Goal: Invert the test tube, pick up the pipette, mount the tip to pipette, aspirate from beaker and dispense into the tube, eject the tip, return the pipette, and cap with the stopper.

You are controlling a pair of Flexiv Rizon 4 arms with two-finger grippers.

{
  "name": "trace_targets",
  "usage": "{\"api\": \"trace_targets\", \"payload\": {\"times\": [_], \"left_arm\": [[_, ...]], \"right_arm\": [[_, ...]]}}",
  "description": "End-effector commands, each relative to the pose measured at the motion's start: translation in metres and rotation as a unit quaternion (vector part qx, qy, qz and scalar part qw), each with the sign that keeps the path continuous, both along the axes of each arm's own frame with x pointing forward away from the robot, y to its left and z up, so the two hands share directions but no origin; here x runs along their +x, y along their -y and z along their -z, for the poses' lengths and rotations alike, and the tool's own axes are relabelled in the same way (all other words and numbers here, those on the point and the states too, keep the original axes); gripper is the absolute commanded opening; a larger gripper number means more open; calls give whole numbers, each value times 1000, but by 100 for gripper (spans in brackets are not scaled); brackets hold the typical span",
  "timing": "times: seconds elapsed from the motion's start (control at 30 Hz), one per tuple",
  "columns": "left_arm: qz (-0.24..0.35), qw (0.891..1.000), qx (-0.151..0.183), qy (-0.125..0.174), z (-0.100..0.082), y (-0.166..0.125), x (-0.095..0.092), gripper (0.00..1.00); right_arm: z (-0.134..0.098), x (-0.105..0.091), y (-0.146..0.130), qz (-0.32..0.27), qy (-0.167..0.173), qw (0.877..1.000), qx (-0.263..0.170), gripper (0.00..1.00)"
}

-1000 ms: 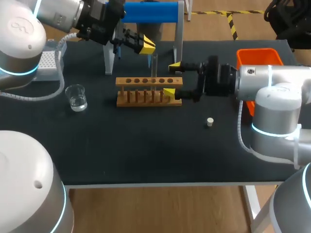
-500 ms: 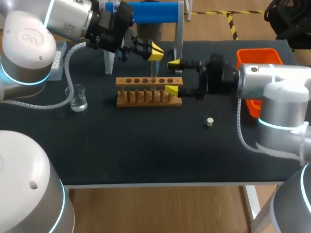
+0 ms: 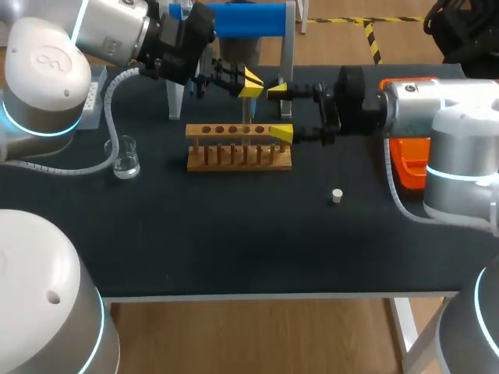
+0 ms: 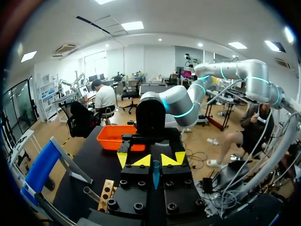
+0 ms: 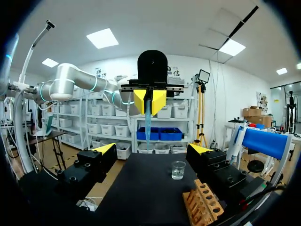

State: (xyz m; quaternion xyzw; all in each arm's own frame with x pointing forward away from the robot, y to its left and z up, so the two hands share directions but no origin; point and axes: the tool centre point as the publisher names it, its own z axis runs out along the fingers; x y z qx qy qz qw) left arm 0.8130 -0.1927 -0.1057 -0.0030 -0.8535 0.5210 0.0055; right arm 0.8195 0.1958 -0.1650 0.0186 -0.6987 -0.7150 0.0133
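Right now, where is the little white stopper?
In the head view the stopper lies alone on the table, right of the middle, in front of the wooden rack's right end.

Premises are identified as a robotics laboratory set up for bench chemistry. Two robot arms, the left arm (image 3: 47,70) and the right arm (image 3: 448,128), are stationed at a black-topped table (image 3: 234,234). Laboratory ware is laid out on it: a wooden test tube rack (image 3: 238,148), a glass beaker (image 3: 123,156) holding clear liquid, a white tip box (image 3: 95,97) partly hidden by the left arm, a blue-topped stand (image 3: 242,19), an orange bin (image 3: 407,165) and a small white stopper (image 3: 337,195). A clear test tube (image 5: 147,123) is gripped between the yellow fingertips of the left gripper (image 5: 150,101).
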Motion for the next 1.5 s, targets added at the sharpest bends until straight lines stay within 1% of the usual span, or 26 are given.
{"api": "trace_targets", "payload": {"times": [0.03, 0.33, 0.63, 0.93, 1.47, 1.5], "left_arm": [[-1, 1000, 0, 0, 0, 1, 0, 0], [-1, 1000, 0, 0, 0, 1, 0, 0], [-1, 1000, 0, 0, 0, 1, 0, 0], [-1, 1000, 0, 0, 0, 1, 0, 0], [-1, 1000, 0, 0, 0, 1, 0, 0], [-1, 1000, 0, 0, 0, 1, 0, 0]], "right_arm": [[-3, 5, -9, -14, -4, 1000, -11, 100], [-6, 5, -25, -17, -11, 1000, -14, 100], [-11, 2, -35, -22, -4, 1000, -10, 100], [-16, 1, -40, -25, 0, 1000, -7, 100], [-22, -7, -42, -39, 2, 999, -4, 100], [-22, -7, -42, -40, 3, 999, -3, 98]]}}
